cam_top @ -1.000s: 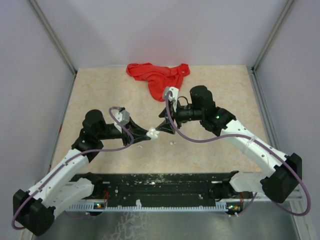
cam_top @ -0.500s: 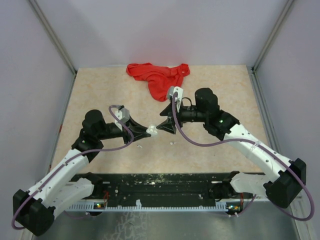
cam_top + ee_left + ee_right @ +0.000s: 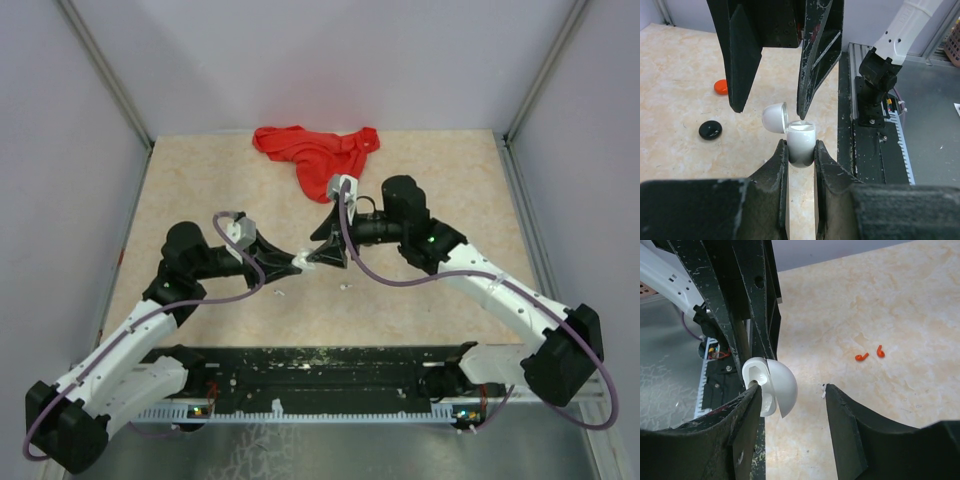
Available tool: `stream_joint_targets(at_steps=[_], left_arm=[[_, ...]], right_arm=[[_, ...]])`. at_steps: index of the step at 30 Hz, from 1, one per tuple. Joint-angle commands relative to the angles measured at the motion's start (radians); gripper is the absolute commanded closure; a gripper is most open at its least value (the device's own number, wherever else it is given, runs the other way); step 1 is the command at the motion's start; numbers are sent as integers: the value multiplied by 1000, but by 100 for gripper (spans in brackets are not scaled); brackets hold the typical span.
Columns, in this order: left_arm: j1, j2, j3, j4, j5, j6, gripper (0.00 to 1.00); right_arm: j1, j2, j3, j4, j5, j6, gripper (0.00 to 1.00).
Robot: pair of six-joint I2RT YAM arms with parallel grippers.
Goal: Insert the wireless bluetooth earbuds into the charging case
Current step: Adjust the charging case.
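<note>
Looked to me like they were mid-step on the case itself, not the buds yet. The left gripper (image 3: 800, 150) was clenched on the base of the white charging case (image 3: 801, 140), holding it up over the middle of the desk (image 3: 200, 180). The case's lid (image 3: 774, 118) was flipped open. The right gripper (image 3: 792, 390) had its jaws apart, straddling that lid with one finger against the case and grasping nothing.

I couldn't see whether anything sat inside the case. My guess is the next move needed the right gripper to close on the case's lid, a fiddly grip on something that tiny. It would later have to line a bud up with its socket while the left kept the case steady.

Head count:
- One white case, in the air.
- Two red earbuds (image 3: 861, 357), loose on the desk, just beside each other.
- One red case (image 3: 721, 87) and one black case (image 3: 710, 130), near each other on the desk, if I read those round things right.
- One red cloth (image 3: 315, 155), at the middle of the far edge.
- A couple of white specks (image 3: 345, 287) toward the near edge, too small to call.
- No black buds that I could spot.
</note>
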Motion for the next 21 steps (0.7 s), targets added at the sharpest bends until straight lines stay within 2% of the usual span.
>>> stream_joint_targets(at_steps=[1, 11, 14, 17, 21], left_arm=[[-3, -19, -17, 57, 35, -20, 99], [1, -17, -21, 71, 44, -31, 98], [0, -7, -17, 60, 42, -30, 91], [1, 9, -4, 28, 49, -16, 79], [1, 37, 17, -22, 40, 6, 69]], right_arm=[[0, 11, 5, 75, -52, 17, 48], [2, 18, 42, -14, -79, -55, 75], [2, 11, 65, -59, -59, -94, 84], [3, 6, 91, -105, -21, -132, 88], [14, 10, 135, -188, 24, -187, 93]])
